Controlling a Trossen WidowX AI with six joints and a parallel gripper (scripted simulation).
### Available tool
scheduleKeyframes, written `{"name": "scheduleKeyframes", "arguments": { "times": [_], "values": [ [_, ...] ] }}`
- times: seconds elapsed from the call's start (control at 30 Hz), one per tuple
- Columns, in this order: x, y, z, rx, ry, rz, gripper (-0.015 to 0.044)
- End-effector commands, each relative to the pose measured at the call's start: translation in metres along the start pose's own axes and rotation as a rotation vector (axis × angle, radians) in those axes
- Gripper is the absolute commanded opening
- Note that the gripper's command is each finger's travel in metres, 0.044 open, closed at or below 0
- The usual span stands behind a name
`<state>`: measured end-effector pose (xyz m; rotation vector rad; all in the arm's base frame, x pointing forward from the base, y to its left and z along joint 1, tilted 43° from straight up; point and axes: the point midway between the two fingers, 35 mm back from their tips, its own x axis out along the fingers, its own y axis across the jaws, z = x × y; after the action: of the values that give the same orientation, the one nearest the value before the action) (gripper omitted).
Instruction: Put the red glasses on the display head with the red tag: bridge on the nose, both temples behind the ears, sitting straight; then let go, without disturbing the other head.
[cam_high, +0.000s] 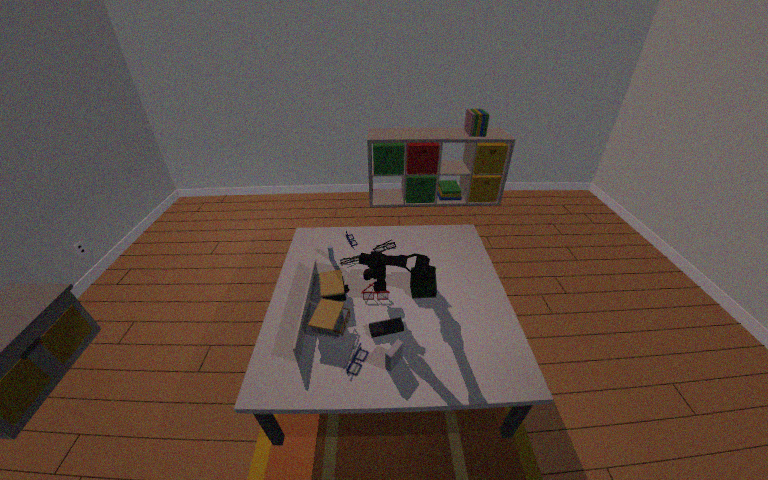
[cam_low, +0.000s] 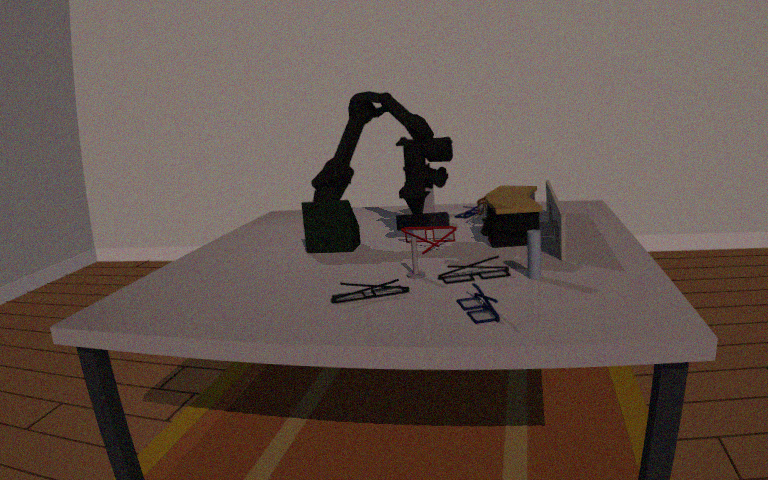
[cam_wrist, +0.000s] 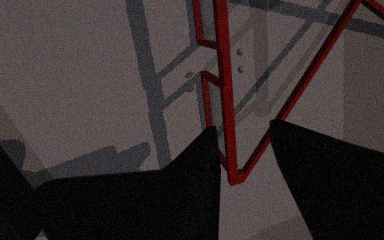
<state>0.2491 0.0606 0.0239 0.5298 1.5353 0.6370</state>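
Beneath the gripper (cam_high: 376, 286) in the top view, the red glasses (cam_high: 376, 294) lie on the white table (cam_high: 481, 316), with the two display heads (cam_high: 330, 283) just to one side of the jaws. In the exterior view the gripper (cam_low: 417, 210) points straight down at the red glasses (cam_low: 428, 232). In the wrist view the jaws stand partly closed with the frame's corner (cam_wrist: 235, 172) between the dark fingers, not clamped.

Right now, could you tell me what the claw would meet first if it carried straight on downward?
Probably the red glasses, whose frame already sits between the claw's fingers; beyond them, the table.
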Motion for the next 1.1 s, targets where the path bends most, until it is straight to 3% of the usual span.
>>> {"name": "scheduleKeyframes", "arguments": {
  "times": [0.0, 1.07],
  "values": [
    [0.007, 0.001, 0.000, 0.007, 0.001, 0.006, 0.0120],
    [0.049, 0.006, -0.003, 0.007, 0.001, 0.011, 0.0120]
  ]
}}
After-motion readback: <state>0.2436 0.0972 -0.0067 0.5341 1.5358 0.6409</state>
